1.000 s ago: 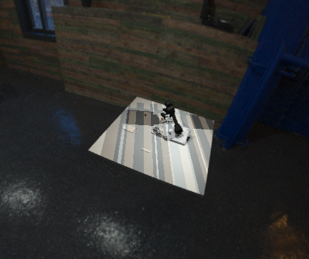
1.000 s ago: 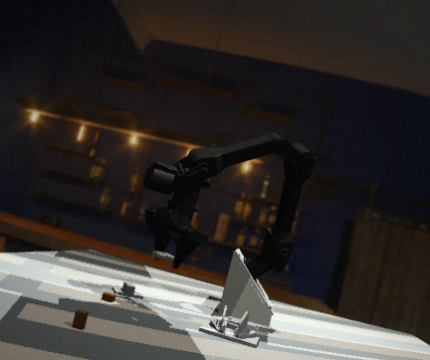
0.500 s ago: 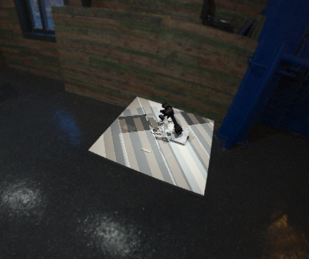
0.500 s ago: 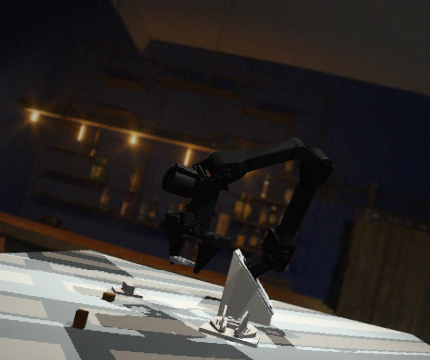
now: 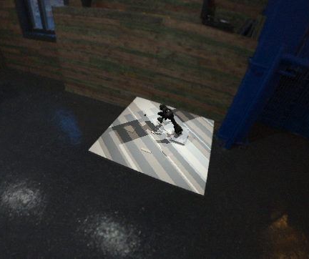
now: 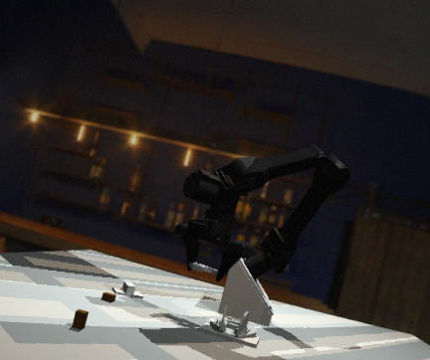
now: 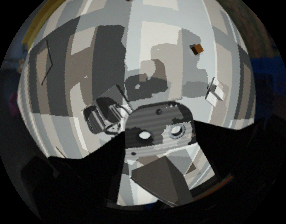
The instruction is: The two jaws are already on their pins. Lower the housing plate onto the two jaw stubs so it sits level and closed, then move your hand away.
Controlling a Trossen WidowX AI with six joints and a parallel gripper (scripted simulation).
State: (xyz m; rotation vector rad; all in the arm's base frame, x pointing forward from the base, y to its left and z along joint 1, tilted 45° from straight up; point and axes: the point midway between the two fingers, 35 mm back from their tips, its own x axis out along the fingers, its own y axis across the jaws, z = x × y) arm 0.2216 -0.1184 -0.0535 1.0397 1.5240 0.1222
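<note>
The grey housing plate (image 6: 204,268) (image 7: 153,120), with two round holes, is between the fingers of my gripper (image 6: 205,270) (image 7: 158,129), which is shut on it. The plate is off the table, nearly level in the exterior view. The base with the two jaws (image 5: 157,129) (image 6: 231,326) (image 7: 110,111) stands on the table. In the wrist view it is left of the held plate, partly hidden by it. In the exterior view the held plate is above and to the left of it, apart from it. The jaws' exact seating on their pins is too small to tell.
A tall pale panel (image 6: 241,293) stands upright close to the jaw base in the exterior view. A small pale fixture (image 6: 128,288) (image 7: 214,93) and two brown blocks, one nearer (image 6: 80,319) and one farther (image 6: 107,296), are to the left. The tabletop (image 5: 193,180) has striped patches.
</note>
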